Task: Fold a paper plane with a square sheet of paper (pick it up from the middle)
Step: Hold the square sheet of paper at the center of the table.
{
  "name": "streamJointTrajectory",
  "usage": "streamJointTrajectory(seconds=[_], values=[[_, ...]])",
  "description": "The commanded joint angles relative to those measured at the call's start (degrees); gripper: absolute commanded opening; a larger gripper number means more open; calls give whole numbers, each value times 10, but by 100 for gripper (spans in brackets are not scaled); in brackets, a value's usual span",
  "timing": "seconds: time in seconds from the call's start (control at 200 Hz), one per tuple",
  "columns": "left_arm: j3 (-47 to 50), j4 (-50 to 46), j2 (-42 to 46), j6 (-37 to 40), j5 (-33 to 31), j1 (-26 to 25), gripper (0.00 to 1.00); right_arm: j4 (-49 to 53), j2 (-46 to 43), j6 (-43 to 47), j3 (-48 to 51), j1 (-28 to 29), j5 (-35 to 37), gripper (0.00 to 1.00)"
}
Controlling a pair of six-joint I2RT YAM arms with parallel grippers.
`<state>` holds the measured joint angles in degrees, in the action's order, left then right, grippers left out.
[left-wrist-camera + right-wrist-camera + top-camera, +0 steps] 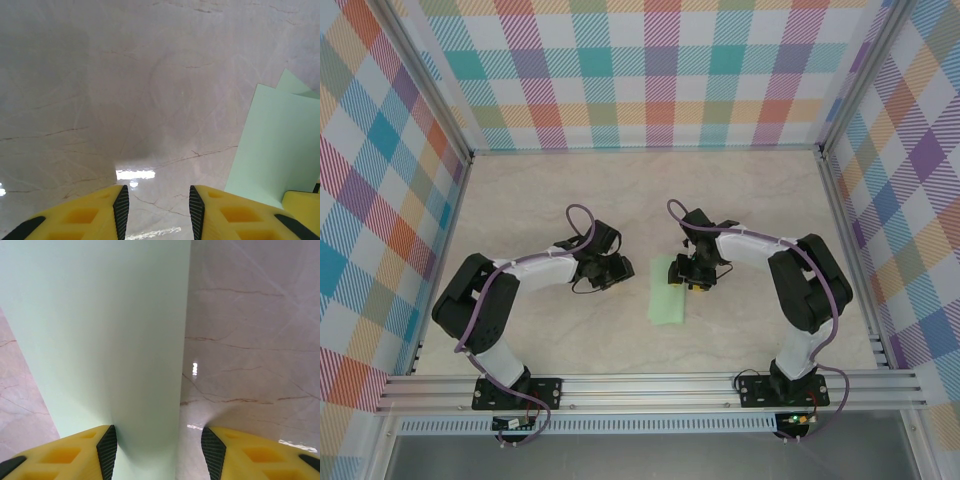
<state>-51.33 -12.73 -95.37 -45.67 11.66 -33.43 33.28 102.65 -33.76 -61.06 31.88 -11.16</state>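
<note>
The pale mint-green sheet of paper (669, 295) lies on the table between the arms, folded over into a narrow strip with no pointed plane shape. My right gripper (695, 283) stands over its right edge. In the right wrist view the paper (110, 330) bulges up between the open jaws (159, 440), against the left pad (107, 447) and apart from the right one. My left gripper (620, 272) is just left of the strip. Its open jaws (156, 200) frame only bare table, with the paper (280, 145) off to the right, two layers showing.
The marble-look table top (540, 200) is walled by plaid panels (660, 70) at the back and on both sides. An aluminium rail (650, 385) carrying both arm bases runs along the near edge. A yellow finger of the right gripper (302, 205) shows beside the paper.
</note>
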Motion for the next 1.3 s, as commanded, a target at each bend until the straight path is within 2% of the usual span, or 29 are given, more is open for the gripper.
streamJointTrajectory(seconds=[0.0, 0.175, 0.34, 0.59, 0.91, 1.135, 1.295], values=[[15, 29, 21, -7, 35, 5, 39, -23, 1, 14, 14, 2, 4, 53], [23, 70, 23, -5, 86, -2, 38, -16, -24, 12, 15, 2, 8, 51], [18, 94, 10, -13, 109, -11, 38, -23, -32, 28, 20, 3, -1, 47], [-4, 90, -14, -12, 107, -25, 37, -40, -62, 63, 31, 3, -20, 46], [-15, 91, -24, -12, 115, -36, 37, -19, -58, 77, 31, 3, -4, 47], [-18, 87, -25, -14, 107, -39, 37, 17, -30, 38, 13, 6, 54, 48], [-18, 76, -24, -18, 88, -39, 37, 26, -15, 12, 7, 11, 68, 47]])
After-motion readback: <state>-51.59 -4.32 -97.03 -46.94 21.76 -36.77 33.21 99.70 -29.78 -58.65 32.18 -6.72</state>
